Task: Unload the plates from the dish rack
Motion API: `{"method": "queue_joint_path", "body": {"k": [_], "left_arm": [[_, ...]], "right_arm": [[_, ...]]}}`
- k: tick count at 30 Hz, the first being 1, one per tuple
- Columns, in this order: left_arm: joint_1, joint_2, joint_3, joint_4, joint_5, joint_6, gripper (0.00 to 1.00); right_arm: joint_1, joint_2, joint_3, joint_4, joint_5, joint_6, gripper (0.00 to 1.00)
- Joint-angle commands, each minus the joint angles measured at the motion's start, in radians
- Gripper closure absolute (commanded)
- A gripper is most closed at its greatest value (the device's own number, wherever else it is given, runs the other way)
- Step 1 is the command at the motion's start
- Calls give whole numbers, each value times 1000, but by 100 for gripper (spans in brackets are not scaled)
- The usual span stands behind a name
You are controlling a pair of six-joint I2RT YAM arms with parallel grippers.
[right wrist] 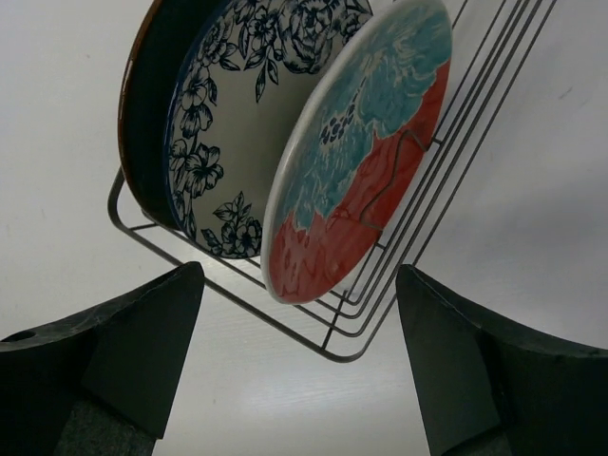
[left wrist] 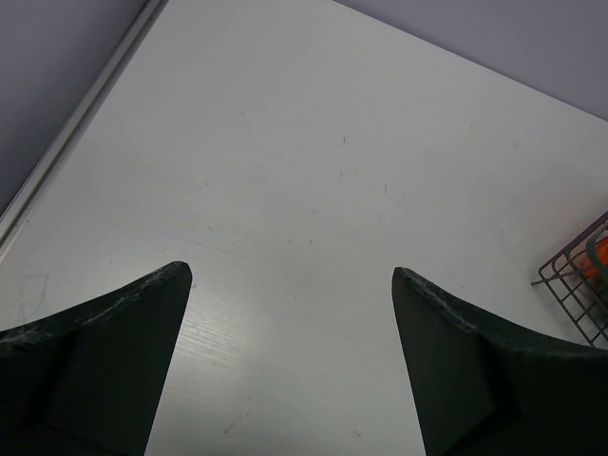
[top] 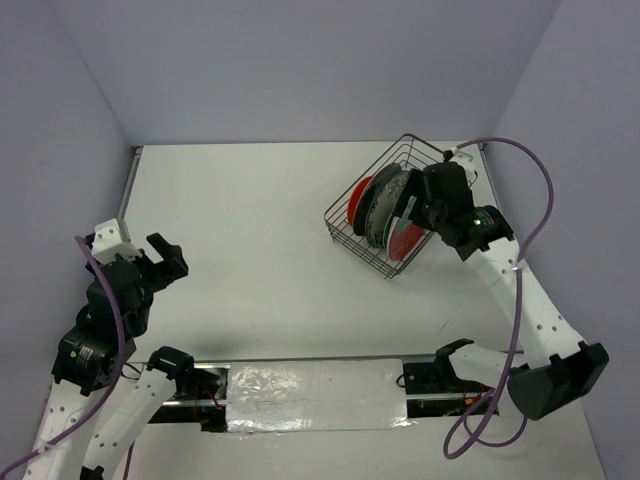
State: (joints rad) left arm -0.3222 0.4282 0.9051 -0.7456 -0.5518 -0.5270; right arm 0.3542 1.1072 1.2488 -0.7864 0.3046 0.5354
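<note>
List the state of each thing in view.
Dish rack, loaded with plates.
Red-and-teal plate, on edge in the rack, leaning, frontmost.
Blue-flowered plate, on edge in the rack, behind it.
Dark plate, on edge in the rack, behind that.
Right pincer, open, empty, facing the red-and-teal plate.
Left pincer, open, empty, away from the rack.

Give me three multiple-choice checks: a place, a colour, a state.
1. On the table, the dish rack sits: A far right; B near left; C centre.
2. The plate nearest the right claw is: A plain yellow; B red and teal; C black.
3. The right claw is: A shut on a plate; B shut, empty; C open, holding nothing.
Answers: A, the top view shows it by the right wall; B, its floral face fills the wrist view; C, the jaws stand wide, nothing gripped.
</note>
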Motion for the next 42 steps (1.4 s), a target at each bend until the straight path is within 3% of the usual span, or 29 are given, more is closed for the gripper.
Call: {"method": "queue_joint_path", "body": {"k": [1,12,22,29,33,42], "left_arm": [[0,9,3,46,10,10,1],[2,50,2,54,33,21,0],[0,61,-2,60,46,24,0],[-2,63,-3,61,52,27,1],[-2,61,-5,61,52,27,0],[-3,58,-3,60,49,25,0]], "right_arm": [[38,26,9,73,105,87,11],[71,169,-28,147,227,187,27],[71,266,1,135,289,205,69],[74,241,-9,125,317,219,76],[74,221,8,108,330,212,98],[74,148,24,119,329,186,100]]}}
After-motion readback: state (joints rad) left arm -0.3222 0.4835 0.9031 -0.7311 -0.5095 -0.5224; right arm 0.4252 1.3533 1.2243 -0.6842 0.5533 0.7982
